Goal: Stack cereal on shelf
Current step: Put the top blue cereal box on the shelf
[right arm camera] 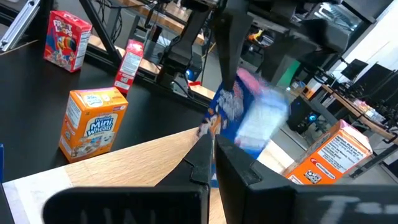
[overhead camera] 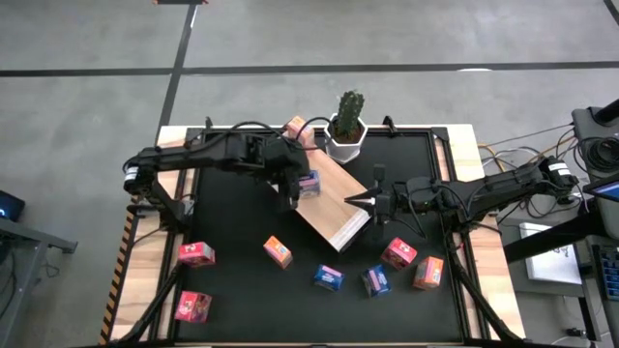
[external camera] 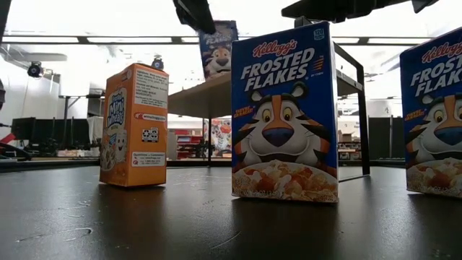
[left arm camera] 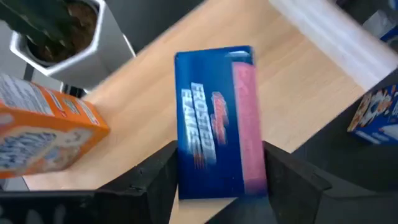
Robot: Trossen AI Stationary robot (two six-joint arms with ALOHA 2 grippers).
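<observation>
The shelf [overhead camera: 334, 213] is a light-wood board raised on dark legs, lying slantwise at the table's middle. A blue Frosted Flakes cereal box [left arm camera: 214, 118] is held above it, blurred and tilted in the right wrist view [right arm camera: 249, 118]. My left gripper [left arm camera: 221, 186] is closed on the box, one finger on each side. An orange cereal box [left arm camera: 43, 134] stands on the shelf's far end. My right gripper [overhead camera: 350, 200] is shut and level, with its tips over the shelf's right edge. My left gripper's fingers [left arm camera: 158, 180] flank the blue box's two broad faces from above. My right gripper's shut tips [right arm camera: 208, 140] lie just over the shelf's top [right arm camera: 137, 162]. I cannot tell whether they rest on it.
A white potted cactus [overhead camera: 346, 130] stands at the shelf's far end. Several cereal boxes stand loose on the near half of the table, among them red [overhead camera: 196, 253], blue [overhead camera: 328, 277] and orange [overhead camera: 428, 273]. Bare black tabletop lies between them and the shelf.
</observation>
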